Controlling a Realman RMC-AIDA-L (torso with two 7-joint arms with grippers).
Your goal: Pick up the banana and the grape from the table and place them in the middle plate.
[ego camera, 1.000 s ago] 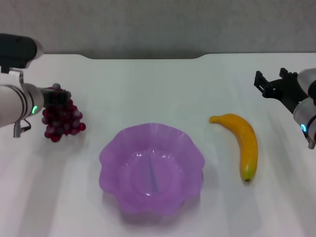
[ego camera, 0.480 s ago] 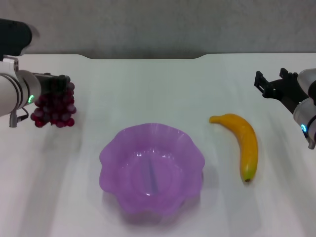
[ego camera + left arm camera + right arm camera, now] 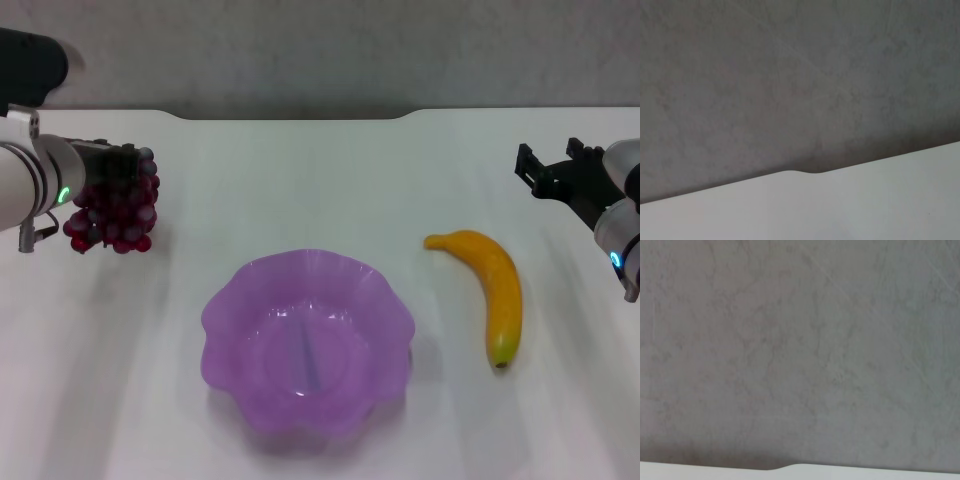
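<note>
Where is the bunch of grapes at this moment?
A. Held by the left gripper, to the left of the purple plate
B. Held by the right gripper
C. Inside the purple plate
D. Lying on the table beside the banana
A: in the head view the grape hangs from the left gripper, off to the left of the empty middle plate, while the banana lies alone on the table near the right gripper.

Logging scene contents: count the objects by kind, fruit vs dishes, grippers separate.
Fruit: 2 - grape bunch held by left gripper, banana on table
Dishes: 1 - middle plate, nothing in it
Grippers: 2 - left, plus right gripper parked at right edge
Total: 5
</note>
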